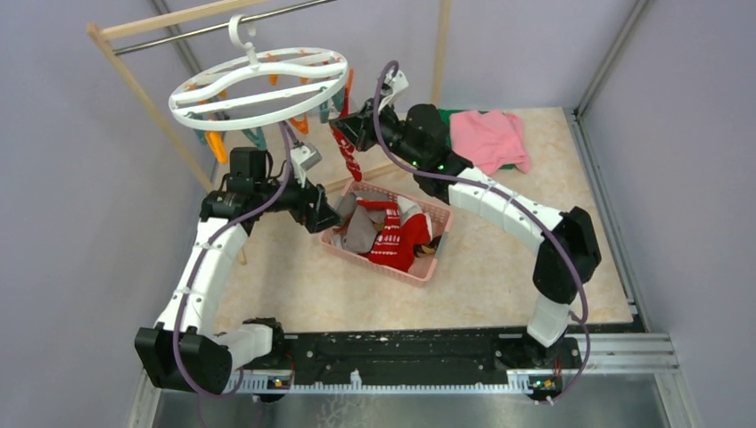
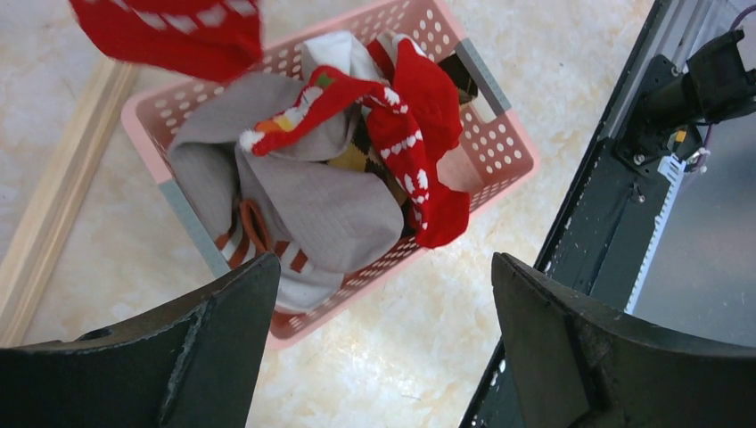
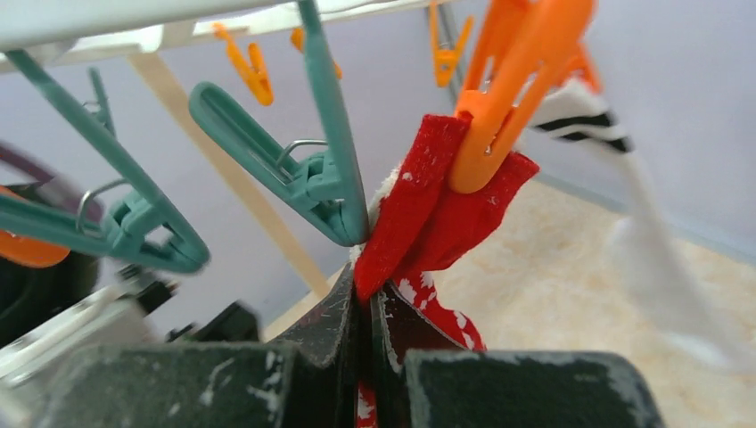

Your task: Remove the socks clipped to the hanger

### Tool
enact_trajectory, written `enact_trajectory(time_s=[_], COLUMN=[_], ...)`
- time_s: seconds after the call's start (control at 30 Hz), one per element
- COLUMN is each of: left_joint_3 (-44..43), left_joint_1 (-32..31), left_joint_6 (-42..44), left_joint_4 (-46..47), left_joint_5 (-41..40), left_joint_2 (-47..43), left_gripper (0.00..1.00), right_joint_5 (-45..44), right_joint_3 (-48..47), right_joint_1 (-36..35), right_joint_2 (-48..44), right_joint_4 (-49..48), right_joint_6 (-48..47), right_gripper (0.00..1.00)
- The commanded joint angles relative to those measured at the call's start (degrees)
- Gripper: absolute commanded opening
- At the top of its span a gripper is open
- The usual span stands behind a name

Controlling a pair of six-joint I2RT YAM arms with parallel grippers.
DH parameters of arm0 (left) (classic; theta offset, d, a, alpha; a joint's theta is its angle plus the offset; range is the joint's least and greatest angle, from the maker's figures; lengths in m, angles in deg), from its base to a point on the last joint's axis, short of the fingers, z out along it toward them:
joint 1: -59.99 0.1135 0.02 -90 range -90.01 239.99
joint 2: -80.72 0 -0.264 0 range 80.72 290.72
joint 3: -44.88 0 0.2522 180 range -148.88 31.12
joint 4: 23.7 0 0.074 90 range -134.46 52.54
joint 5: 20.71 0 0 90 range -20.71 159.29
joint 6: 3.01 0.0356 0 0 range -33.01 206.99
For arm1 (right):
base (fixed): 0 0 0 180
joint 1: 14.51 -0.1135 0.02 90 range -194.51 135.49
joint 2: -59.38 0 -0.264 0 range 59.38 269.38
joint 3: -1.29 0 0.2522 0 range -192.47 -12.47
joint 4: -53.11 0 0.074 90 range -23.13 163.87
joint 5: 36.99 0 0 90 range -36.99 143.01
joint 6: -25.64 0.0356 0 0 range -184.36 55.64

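The white oval hanger (image 1: 258, 86) hangs by its hook from the metal bar, with orange and teal clips below it. A red sock with white pattern (image 1: 346, 153) hangs from an orange clip (image 3: 508, 107) at its right side. My right gripper (image 3: 367, 299) is shut on this red sock (image 3: 428, 209) just below the clip. A white sock with black stripes (image 3: 624, 187) hangs behind it. My left gripper (image 2: 379, 294) is open and empty by the left edge of the pink basket (image 2: 499, 169), which holds grey, red and striped socks (image 2: 330, 192).
The pink basket (image 1: 357, 251) sits mid-table. Pink and green folded cloths (image 1: 488, 138) lie at the back right. The wooden rack frame (image 1: 143, 94) stands at the left, with a wooden foot (image 2: 53, 187) on the table. Teal clips (image 3: 294, 169) hang close to my right gripper.
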Motion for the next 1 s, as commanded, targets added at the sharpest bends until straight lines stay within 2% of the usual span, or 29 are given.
enact_trajectory(time_s=[0.0,0.33,0.53,0.87,0.9,0.93,0.97], left_joint_3=[-1.00,-2.15,-2.04,-3.98,-3.83,-3.54,-3.16], left_joint_1=[-0.11,-0.11,-0.11,-0.11,-0.11,-0.11,-0.11], left_joint_6=[-2.82,-2.32,-1.80,-1.50,-2.23,-2.96,-3.65], left_joint_4=[6.32,2.50,3.77,4.78,5.23,5.71,6.66], left_joint_5=[3.00,5.13,0.88,-2.09,-1.98,-1.67,-1.50], left_joint_2=[-1.19,-4.16,-4.83,-3.94,-4.27,-4.68,-5.39], left_gripper=[0.94,0.94,0.83,0.46,0.40,0.27,0.09], right_joint_5=[-4.55,-10.58,-10.64,-6.14,-6.09,-6.02,-6.05], right_joint_3=[1.05,2.35,2.78,3.94,3.72,3.63,3.67], right_joint_1=[-5.22,-13.73,-14.50,-14.48,-14.42,-14.34,-14.30], right_joint_2=[-5.10,-6.79,-7.69,-9.66,-9.72,-9.66,-9.66], right_joint_4=[7.22,9.43,10.27,10.36,10.94,11.41,11.73], right_joint_6=[1.50,0.48,3.63,10.80,11.23,11.47,11.61], right_gripper=[0.00,0.00,0.00,0.02,0.03,0.03,0.04])
